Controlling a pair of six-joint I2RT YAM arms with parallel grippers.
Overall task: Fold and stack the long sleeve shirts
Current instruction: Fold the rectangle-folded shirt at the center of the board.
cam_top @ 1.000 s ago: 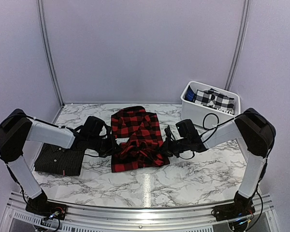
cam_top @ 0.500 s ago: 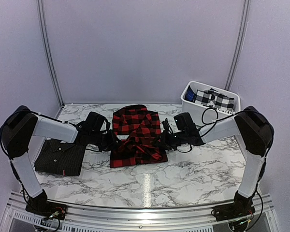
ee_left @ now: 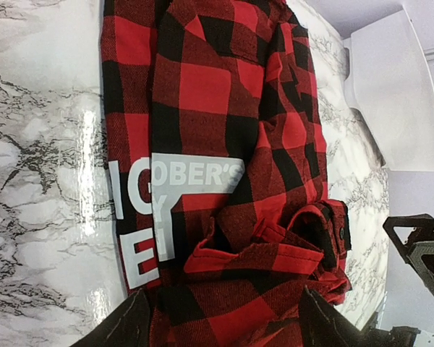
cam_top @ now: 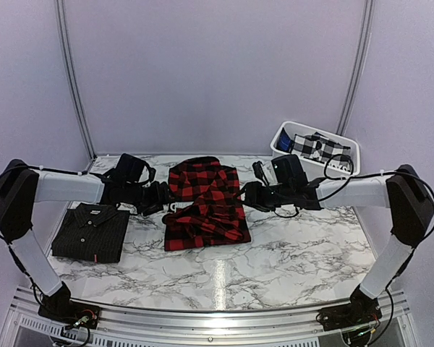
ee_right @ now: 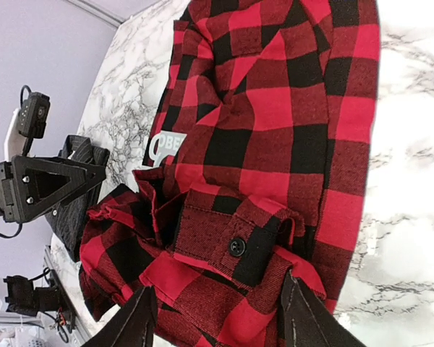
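**Two sets of jaws wide over the flannel (cam_top: 206, 206)**

The left gripper's (ee_left: 228, 329) black fingers (ee_left: 123, 329) stand far apart at the bottom of its wrist view. Red-and-black check fills the gap between them, and neither pad is seen pressing the cloth. The right gripper (ee_right: 220, 318) shows the same: its fingers (ee_right: 137, 322) are spread wide, with a cuff and bunched fabric between them.

The flannel is thick, brushed cloth in large squares. Its far part lies flat, while a sleeve is gathered in soft ridges across the near half. The cuff carries a small round black button (ee_right: 236, 246). A grey-white printed patch (ee_left: 195, 177) on the cloth reads "OBER'S", and the fold cuts off the word's start. Beside it are bigger white letters, of which "G", "Y" and "E" can be read.

From above, the flannel sits mid-table as a rough rectangle, with one gripper at each of its side edges. The table (cam_top: 289, 260) is glossy white marble with grey veins.

The black shirt (cam_top: 90, 231) lies folded flat at the left, apart from the flannel. Its collar faces the far side, and a small red tag (cam_top: 94, 257) shows at its near edge. The left arm reaches across above its far edge.

At the far right a white plastic bin (cam_top: 286, 165) holds a black-and-white check cloth (cam_top: 320, 148).
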